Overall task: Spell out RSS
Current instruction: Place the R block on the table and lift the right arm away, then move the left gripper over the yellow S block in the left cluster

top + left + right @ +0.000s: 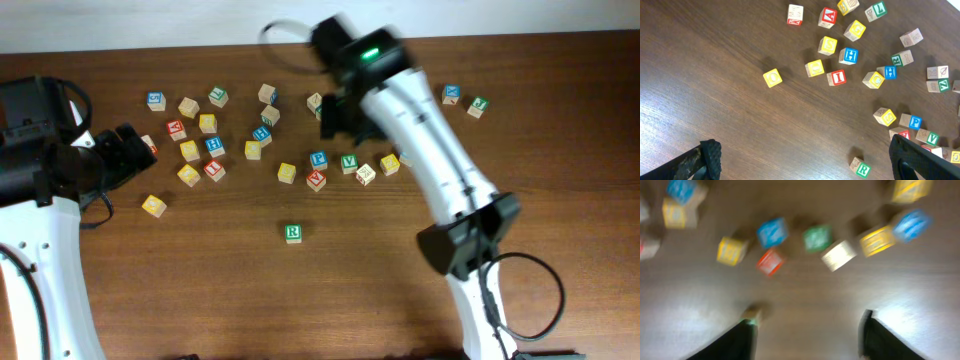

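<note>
Nearest, the green R cube sits alone at 6 o'clock of the scatter of letter cubes, probably set apart to open the word. At 9 o'clock the left gripper waits spread wide and empty, out of the way. The yellow cubes wanted for S lie unsorted in that scatter. Farthest, at 12 o'clock, the right gripper sweeps fast, opening, holding nothing, seemingly ready to choose one.
</note>
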You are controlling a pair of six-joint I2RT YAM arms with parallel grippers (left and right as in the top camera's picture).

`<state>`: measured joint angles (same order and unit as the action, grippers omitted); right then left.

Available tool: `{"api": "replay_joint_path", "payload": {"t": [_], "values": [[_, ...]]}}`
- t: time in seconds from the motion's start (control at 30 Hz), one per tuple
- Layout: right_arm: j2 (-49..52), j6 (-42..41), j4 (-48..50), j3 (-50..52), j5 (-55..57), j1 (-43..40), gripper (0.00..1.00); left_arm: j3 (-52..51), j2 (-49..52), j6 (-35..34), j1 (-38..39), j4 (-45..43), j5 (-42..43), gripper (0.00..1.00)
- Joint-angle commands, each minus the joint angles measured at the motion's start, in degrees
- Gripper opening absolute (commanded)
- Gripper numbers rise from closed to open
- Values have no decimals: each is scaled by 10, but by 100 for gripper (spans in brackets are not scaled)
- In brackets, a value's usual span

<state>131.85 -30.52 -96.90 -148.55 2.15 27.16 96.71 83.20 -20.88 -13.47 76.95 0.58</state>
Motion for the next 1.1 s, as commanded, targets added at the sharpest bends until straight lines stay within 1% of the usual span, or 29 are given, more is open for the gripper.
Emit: {"api": "replay_joint_path", "payload": {"t": [0.0, 0.03, 0.13, 0.2, 0.3, 0.43, 0.73, 0.77, 0.8, 0.9, 0.93, 0.97, 1.07], "values": [[-8, 103, -4, -9, 12, -98, 98, 7, 0, -9, -2, -1, -4, 99], [-8, 119, -4, -5, 11, -123, 98, 7, -1, -9, -2, -1, -4, 99], [-8, 121, -4, -5, 11, -208, 98, 7, 0, -9, -2, -1, -4, 99], [-8, 121, -4, -5, 11, -248, 98, 7, -1, -9, -2, -1, -4, 99], [-8, 121, -4, -5, 11, -281, 98, 7, -1, -9, -2, -1, -4, 99], [-8, 121, -2, -5, 11, -302, 98, 7, -1, -9, -2, -1, -4, 99], [-8, 121, -2, -5, 11, -302, 98, 7, -1, -10, -2, -1, -2, 99], [-8, 121, -2, -5, 11, -302, 98, 7, -1, -10, -2, -1, 18, 99], [-8, 121, -2, -5, 11, -302, 98, 7, -1, -10, -2, -1, 59, 99], [-8, 121, -2, -5, 11, -302, 98, 7, 0, -9, 0, 2, 216, 99], [-8, 121, -2, -5, 11, -302, 98, 6, 1, -9, 10, 10, 224, 99], [-8, 121, -2, -5, 11, -302, 98, 6, 3, 0, 27, 10, 205, 99], [-8, 121, -2, -5, 11, -302, 98, 6, 9, -1, 67, 14, 100, 99]]}}
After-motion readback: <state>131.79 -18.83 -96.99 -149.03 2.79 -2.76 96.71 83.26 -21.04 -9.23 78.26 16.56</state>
